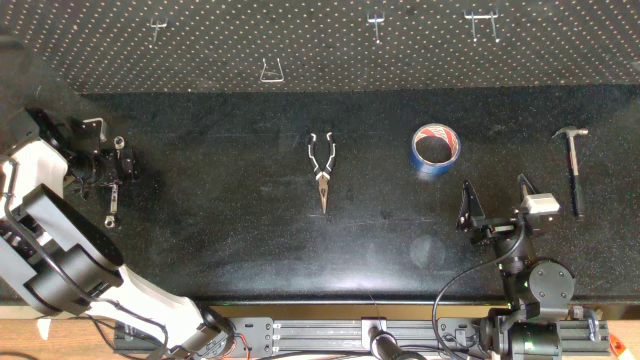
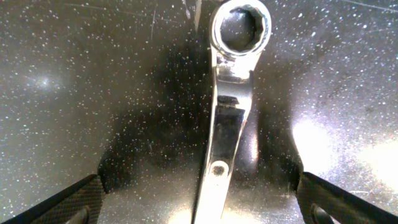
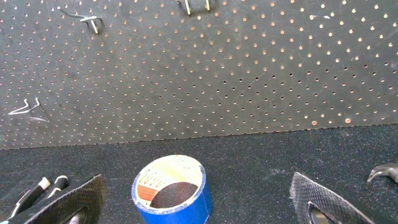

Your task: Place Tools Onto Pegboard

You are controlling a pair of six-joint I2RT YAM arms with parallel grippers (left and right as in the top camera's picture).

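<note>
While the left gripper [image 2: 200, 202] hangs spread above the wrench [image 2: 227, 124] at the worktop's [image 1: 220, 230] left, it should lower squarely — a finger either side of the shank. Pinching mid-shank would leave the ring end free for a hook [image 1: 271, 71].

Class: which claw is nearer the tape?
Right. The right claw faces the tape close by; the left claw hangs over the wrench, far across the table.
</note>
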